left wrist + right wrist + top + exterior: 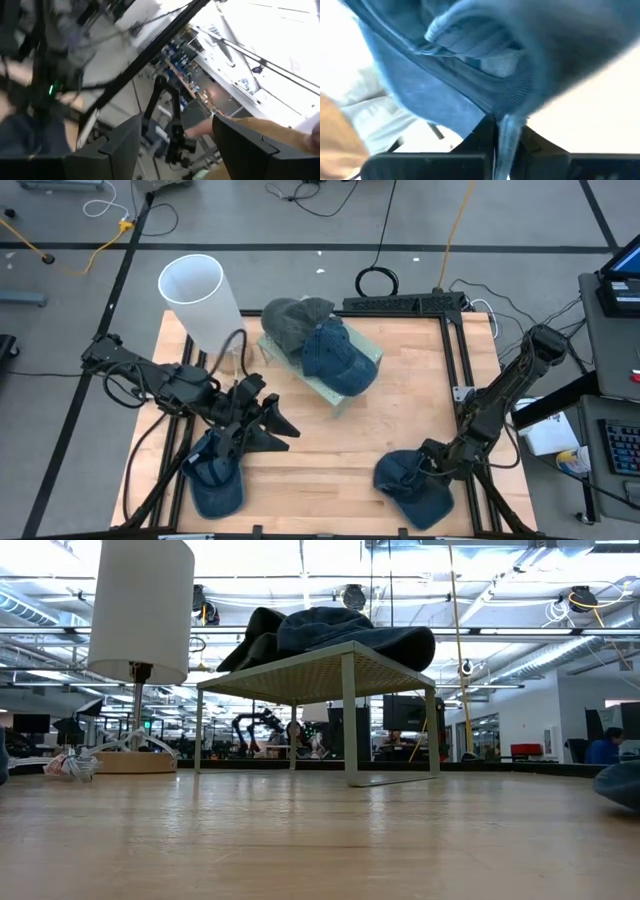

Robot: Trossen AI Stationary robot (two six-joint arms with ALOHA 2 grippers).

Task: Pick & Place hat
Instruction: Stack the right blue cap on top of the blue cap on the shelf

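Observation:
A blue cap (410,485) lies at the table's near right corner; it also shows at the low view's right edge (622,785). My right gripper (432,463) is shut on it. A second blue cap (215,478) lies near the near left corner, under my left arm. My left gripper (278,415) hangs open just right of that cap, touching nothing; its wrist view (175,125) looks out into the room. A grey cap (293,320) and a third blue cap (338,355) rest on a small pale green stand (345,402). My right gripper pinches a thin edge of the blue cap's cloth (506,131) between its two fingers (481,136). It reaches in from the table's right side. The rest of the cap bulges out beyond the fingertips (485,65). Whether the cap is off the table I cannot tell.
A lamp with a tall white shade (198,292) stands at the far left corner of the table, its base (130,761) on the wood. The stand (345,665) sits mid-table toward the far edge. Bare wood (330,460) lies between the two arms.

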